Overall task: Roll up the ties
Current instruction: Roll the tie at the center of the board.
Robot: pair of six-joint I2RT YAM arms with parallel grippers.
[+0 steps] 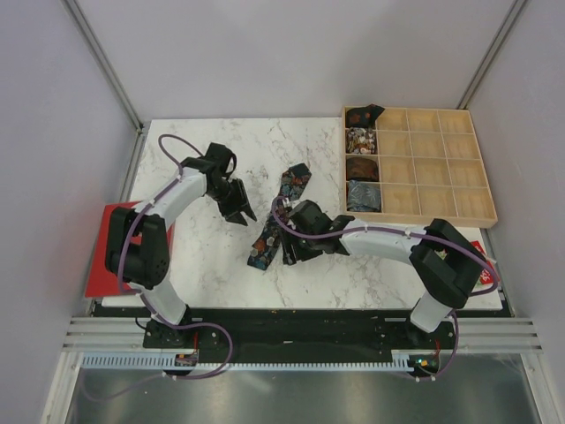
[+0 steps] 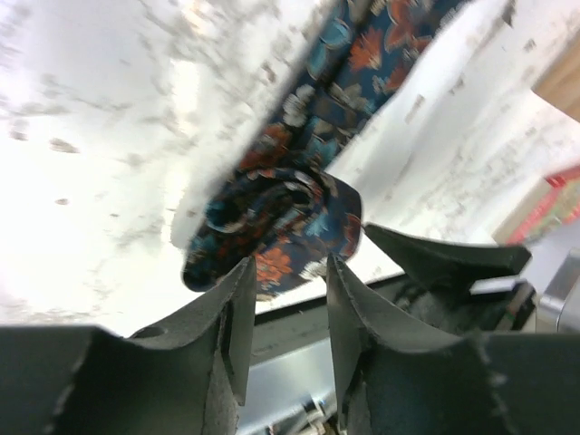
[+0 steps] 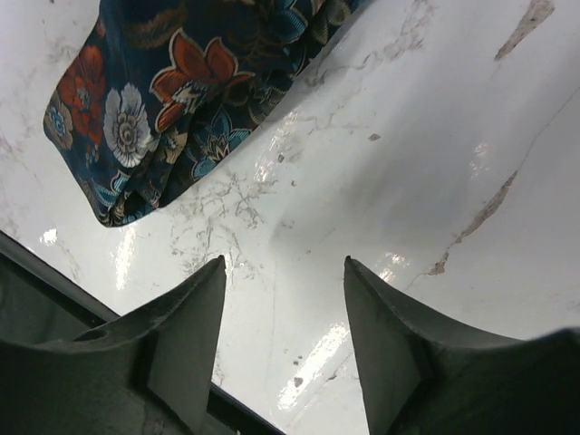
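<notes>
Top view: the tie [image 1: 294,184] is lying diagonally on the table [image 1: 203,256] between both arms, within reach of each. The wooden tray [image 1: 441,172] is holding four rolled ties [image 1: 360,168] in its left column; the other compartments are showing empty. Left wrist view: the left gripper [image 2: 288,267] is standing partly open and gripping nothing, its tips just short of the tie's loosely folded part. Right wrist view: the right gripper [image 3: 283,267] is hovering wide over bare marble beside the tie, holding nothing.

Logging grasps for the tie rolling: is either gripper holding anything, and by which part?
Nothing is held. The left gripper is open, its tips just short of the loosely folded part of the tie; the right gripper is open over the table.
</notes>
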